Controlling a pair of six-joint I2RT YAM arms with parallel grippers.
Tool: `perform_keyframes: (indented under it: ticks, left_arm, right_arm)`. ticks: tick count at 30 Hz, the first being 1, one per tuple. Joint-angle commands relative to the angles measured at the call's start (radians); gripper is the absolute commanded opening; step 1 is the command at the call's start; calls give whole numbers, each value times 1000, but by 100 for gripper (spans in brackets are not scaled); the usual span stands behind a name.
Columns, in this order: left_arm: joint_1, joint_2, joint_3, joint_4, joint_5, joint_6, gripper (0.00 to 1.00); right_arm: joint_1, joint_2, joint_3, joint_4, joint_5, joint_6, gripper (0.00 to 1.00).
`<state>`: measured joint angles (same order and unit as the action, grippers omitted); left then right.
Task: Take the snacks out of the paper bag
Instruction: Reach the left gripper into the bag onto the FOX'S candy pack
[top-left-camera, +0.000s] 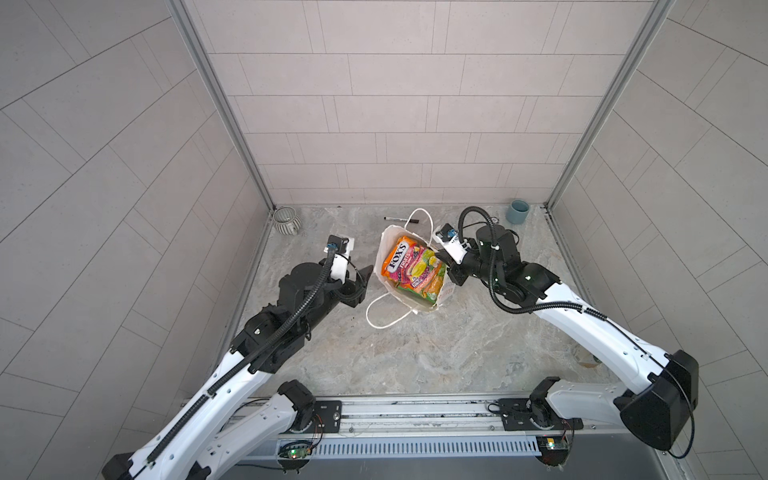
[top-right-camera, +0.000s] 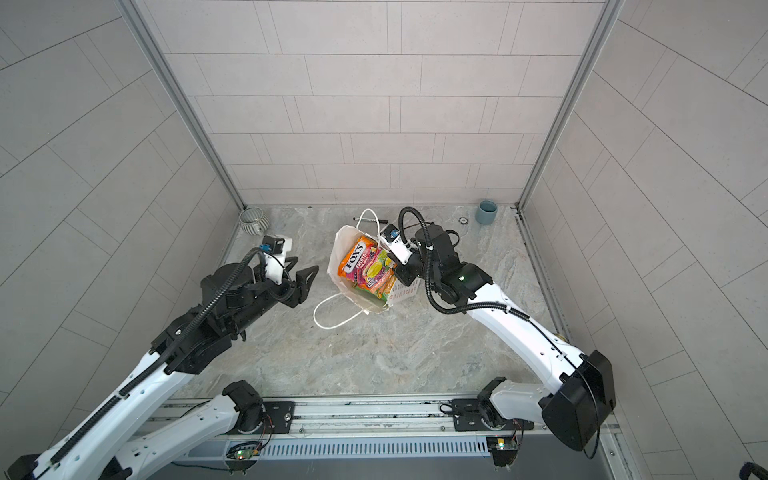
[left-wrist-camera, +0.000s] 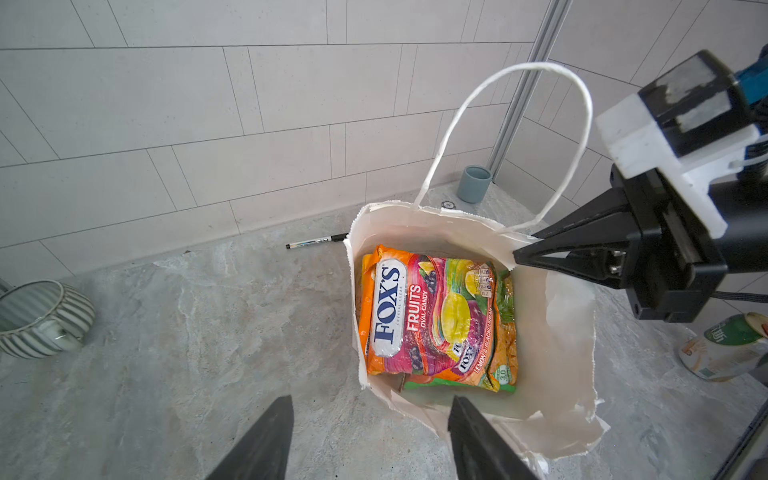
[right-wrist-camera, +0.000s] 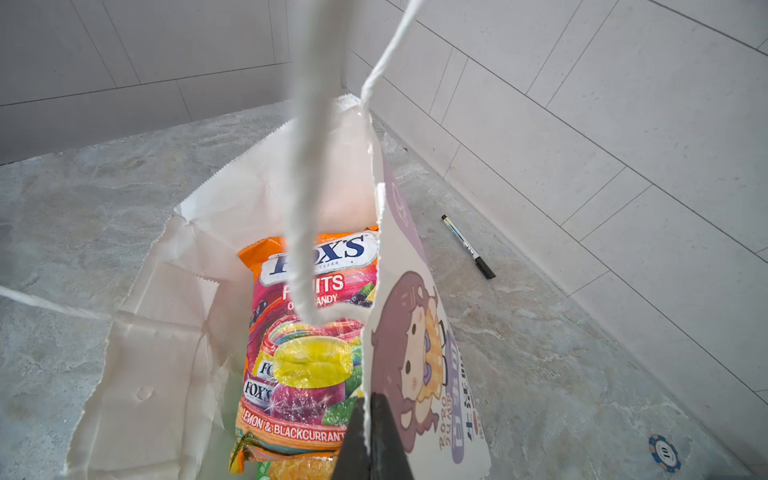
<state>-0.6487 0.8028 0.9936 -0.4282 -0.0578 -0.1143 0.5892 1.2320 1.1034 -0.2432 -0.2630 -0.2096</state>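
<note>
the paper bag (top-left-camera: 380, 266) stands with its mouth open on the marbled table (top-left-camera: 415, 357), a little toward 12 o'clock from the table's middle in both top views. the snacks (top-left-camera: 409, 266) lie stacked inside it. the orange-and-magenta packet (left-wrist-camera: 415, 316) lettered fox's fruits is on top, and green and yellow-orange edges show under it at the 5 o'clock side.

the right gripper (left-wrist-camera: 519, 253) is at the bag's 3 o'clock. its fingers (right-wrist-camera: 353, 436) are pressed together on the rim, and in the right wrist view the paper edge runs between them.

the left gripper (top-right-camera: 302, 269) is at the bag's 9 o'clock, just beside the paper. its fingers are spread with nothing between them, and i cannot tell whether a tip touches the paper.

one cord handle (top-left-camera: 417, 212) stands up at the 12 o'clock rim. the other handle (top-left-camera: 374, 318) lies looped on the table at 7 o'clock.

a marker pen (top-left-camera: 406, 220) lies at the bag's 12 o'clock. a ribbed bowl (top-left-camera: 286, 220) sits in the 10 o'clock corner and a blue-grey cup (top-left-camera: 517, 212) in the 2 o'clock corner.
</note>
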Motion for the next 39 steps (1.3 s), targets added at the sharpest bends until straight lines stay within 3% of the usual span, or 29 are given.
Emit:
perform_keyframes:
  ticks: [1,12,24,30,39]
  left_arm:
    - [-1,93,51,-69,56,65,65]
    - [-4,337,124,-34,263,72,68]
    - [-20,555,216,20,192,22,75]
    - [-19,599,229,21,56,-10,80]
    - [-19,663,202,69,117,-46,79]
  right_arm:
    - [30,-41,-65,125,-39,-5,0]
    - [27,-77,-126,208,-70,6,0]
    - [25,-114,-164,254,-83,24,0]
    - [24,-123,-175,267,-94,33,0]
    - [24,-134,-186,282,-97,34,0]
